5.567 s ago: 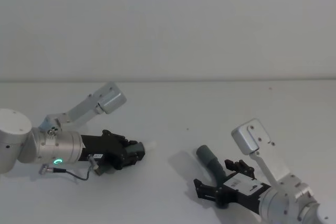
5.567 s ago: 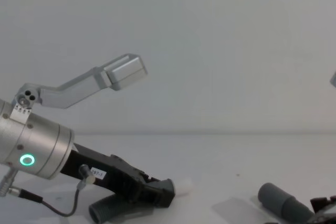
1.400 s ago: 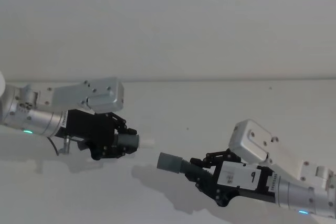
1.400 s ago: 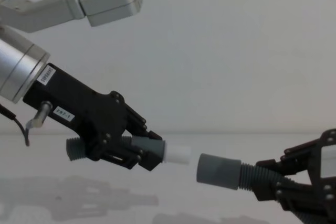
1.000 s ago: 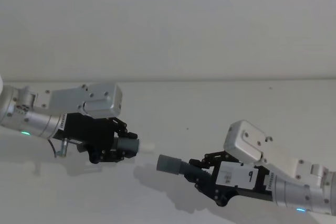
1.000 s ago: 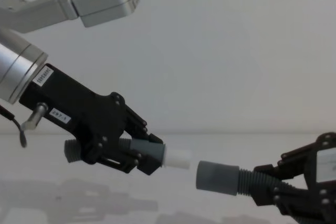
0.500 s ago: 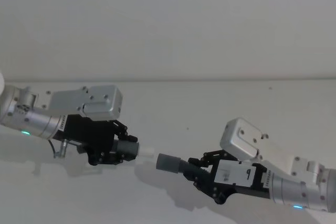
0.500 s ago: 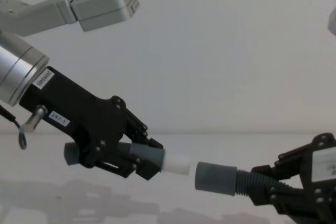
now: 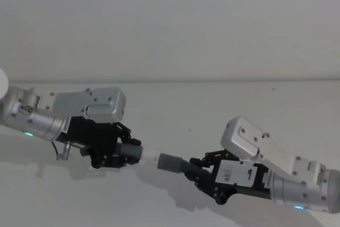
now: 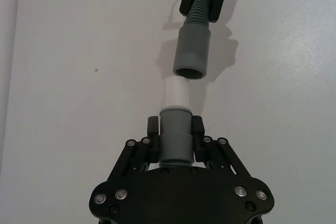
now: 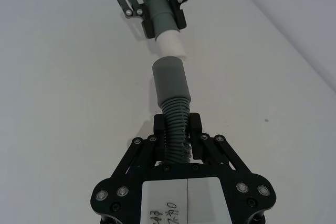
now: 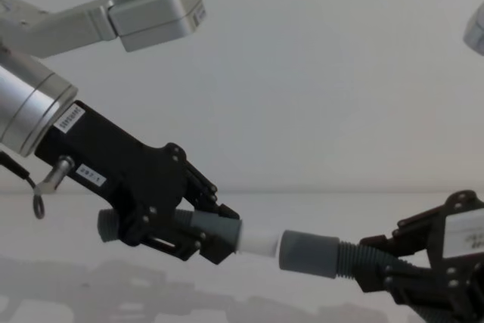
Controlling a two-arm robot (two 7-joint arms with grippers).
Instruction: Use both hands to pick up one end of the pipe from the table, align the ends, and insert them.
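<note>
A: Right, what do I have over the table (image 9: 223, 104)?

B: I have both arms lifted above it, and the pipe (image 12: 363, 256) hangs between them, its visible stretches running nearly level across my chest view from 9 o'clock to 3 o'clock.

A: And the claws?

B: My left gripper (image 12: 198, 228) is clamped on the grey cuff (image 10: 174, 142) of the end that carries the white tip (image 12: 259, 243). My right gripper (image 12: 408, 274) is closed round the corrugated hose just behind the plain grey cuff (image 12: 308, 253). Neither is slack, as far as I can see.

A: Which way does the socket lie from the left claw?

B: Toward 3 o'clock in my chest view, and a touch low, say half past three. The left end slopes gently down toward it, while the right cuff lies closer to level, so the two axes are slightly kinked.

A: How close are the ends?

B: In the chest view the white tip looks as if it meets the mouth of the plain cuff. My left wrist view shows the tip just short of that open mouth (image 10: 189, 73), off to the left of its centre, so I judge it not yet seated.

A: So the coming move?

B: I judge it a straight push along the right cuff's axis, with a small levelling and centring of the left end first.
</note>
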